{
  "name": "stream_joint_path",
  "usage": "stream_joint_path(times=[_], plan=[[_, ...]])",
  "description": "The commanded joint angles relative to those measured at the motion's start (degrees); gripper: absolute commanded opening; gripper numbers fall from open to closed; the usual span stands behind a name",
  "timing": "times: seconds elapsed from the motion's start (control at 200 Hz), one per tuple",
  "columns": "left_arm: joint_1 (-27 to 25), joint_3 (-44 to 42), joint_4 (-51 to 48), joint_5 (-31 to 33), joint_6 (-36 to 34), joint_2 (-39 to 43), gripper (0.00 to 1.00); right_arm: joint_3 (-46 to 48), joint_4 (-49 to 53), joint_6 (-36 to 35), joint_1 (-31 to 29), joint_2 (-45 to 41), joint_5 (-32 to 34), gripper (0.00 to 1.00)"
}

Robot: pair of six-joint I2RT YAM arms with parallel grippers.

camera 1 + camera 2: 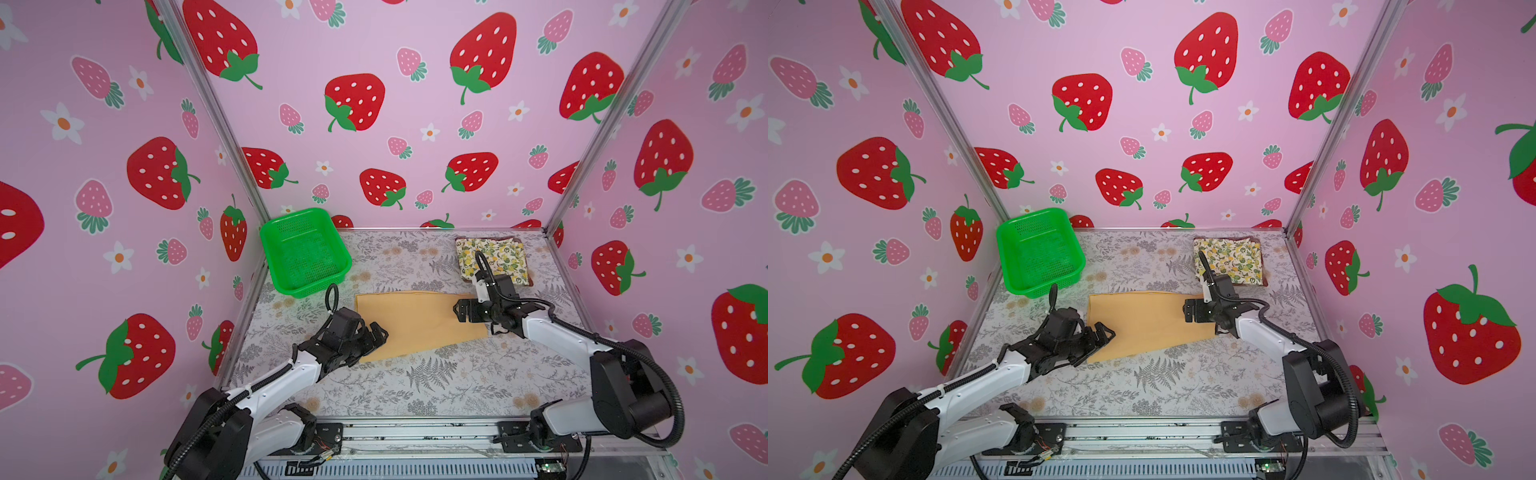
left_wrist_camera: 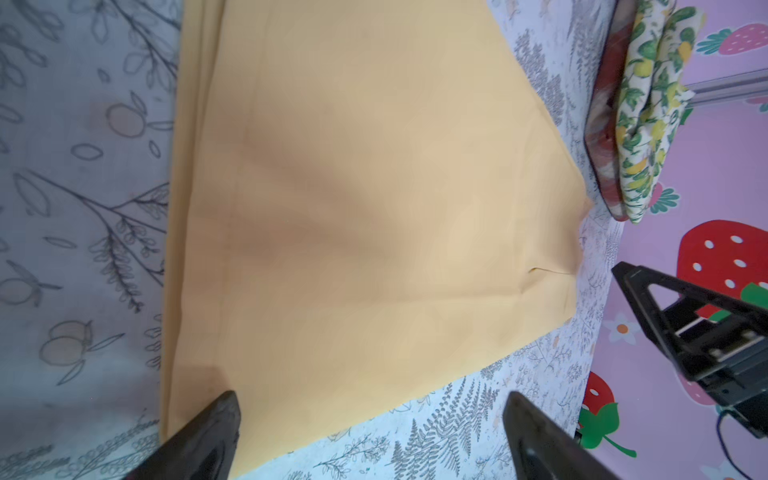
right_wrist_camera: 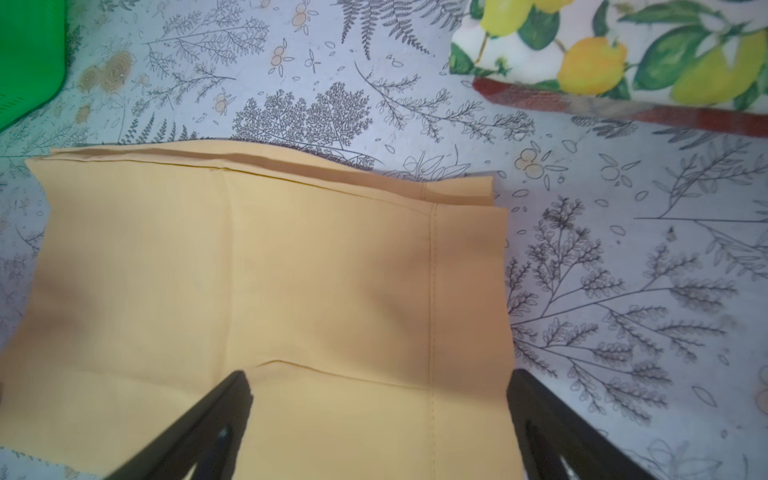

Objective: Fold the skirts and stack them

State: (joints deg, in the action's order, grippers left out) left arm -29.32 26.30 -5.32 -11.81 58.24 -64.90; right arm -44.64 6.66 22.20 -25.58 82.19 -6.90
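Mustard-yellow skirt (image 1: pixel 419 324): flat at centre of floral table (image 1: pixel 415 386). Lemon-print skirt (image 1: pixel 494 257): folded, stacked on plaid skirt (image 3: pixel 582 104), at 1 o'clock. Green perforated basket (image 1: pixel 295 216): at 11 o'clock, apart from all cloth. Left gripper (image 1: pixel 379 332): over the mustard-yellow skirt's 8 o'clock corner, jaws spread wide, holding nothing. Right gripper (image 1: pixel 459 311): over its 3 o'clock edge, jaws likewise spread, empty.
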Motion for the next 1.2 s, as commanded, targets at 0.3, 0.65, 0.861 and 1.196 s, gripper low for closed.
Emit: stream_joint_path(times=[0.3, 0.65, 0.861, 1.196], plan=[[-0.06, -5.67, -2.28, 1.78, 1.62, 5.70, 0.99, -2.02, 0.72, -3.24, 5.58, 5.66, -1.79, 1.00], [0.14, -4.55, -1.32, 1.62, 0.95, 0.52, 1.00, -1.37, -0.98, -3.48, 6.40, 9.43, -3.30, 1.00], [0.12, 1.54, -13.30, 6.69, -2.50, 8.14, 1.00, -0.18, -2.52, -3.21, 7.61, 8.23, -5.44, 0.99], [-0.66, 10.61, -8.39, 0.99, -5.75, 0.52, 1.00, -0.12, -2.52, -3.30, 10.73, 6.43, -9.13, 1.00]])
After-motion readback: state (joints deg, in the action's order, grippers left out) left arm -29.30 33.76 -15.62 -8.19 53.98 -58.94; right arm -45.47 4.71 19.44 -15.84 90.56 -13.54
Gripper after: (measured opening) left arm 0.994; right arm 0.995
